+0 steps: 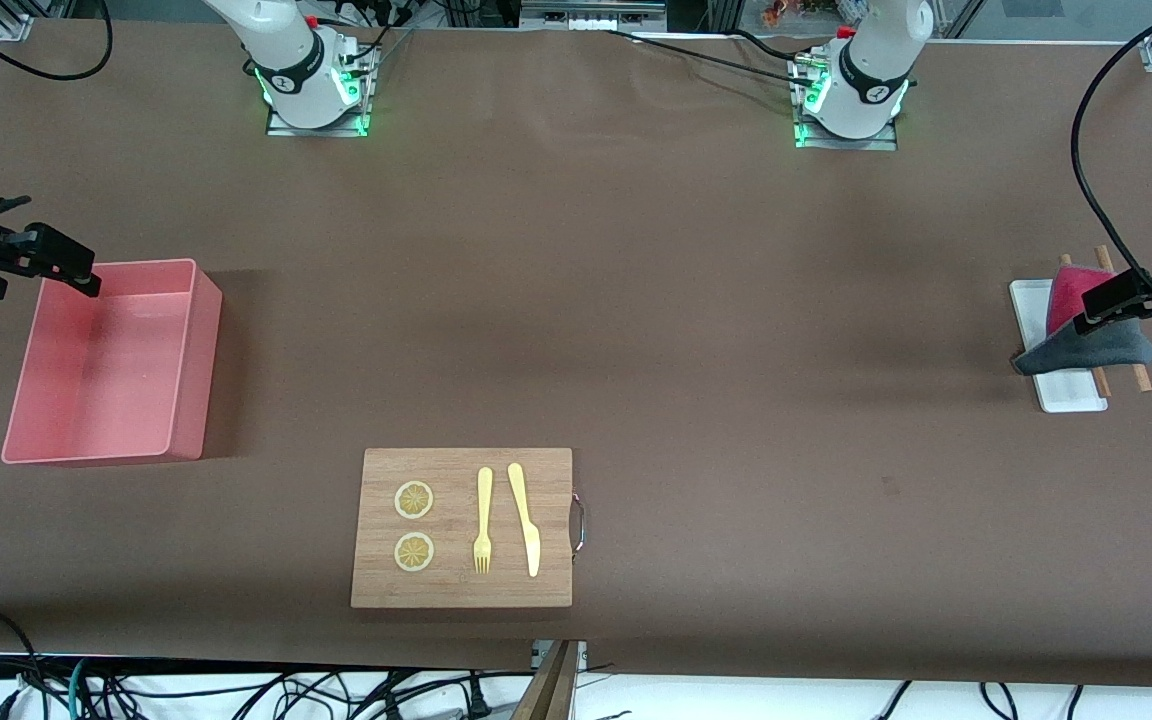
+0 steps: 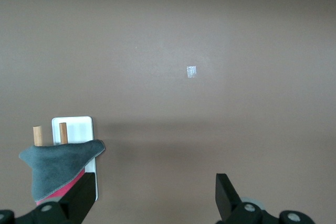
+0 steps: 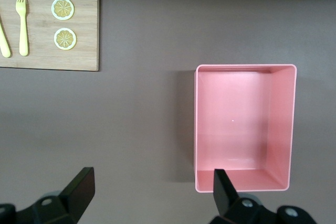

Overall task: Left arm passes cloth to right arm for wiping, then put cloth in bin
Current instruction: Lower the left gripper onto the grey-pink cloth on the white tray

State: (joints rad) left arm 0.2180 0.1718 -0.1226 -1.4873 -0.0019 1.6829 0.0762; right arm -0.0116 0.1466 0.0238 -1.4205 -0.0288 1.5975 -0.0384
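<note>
The cloth (image 1: pixel 1086 335) lies draped over the white tray (image 1: pixel 1036 305) and two wooden sticks (image 1: pixel 1141 378) at the frame's right edge; the left tool (image 1: pixel 1121 300) hovers over it, fingers apart. The right tool (image 1: pixel 66 265), also spread and empty, hangs over the pink bin (image 1: pixel 201 370) at the frame's left edge. A pinch might drag a stick or the tray up with the floppy cloth.

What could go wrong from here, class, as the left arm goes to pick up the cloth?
1. The cloth is draped over two wooden sticks on a narrow white tray; a low grab by the open left gripper might catch these.
2. The open right gripper waits by the bin, far from the cloth, so the handover needs long reaches.
</note>
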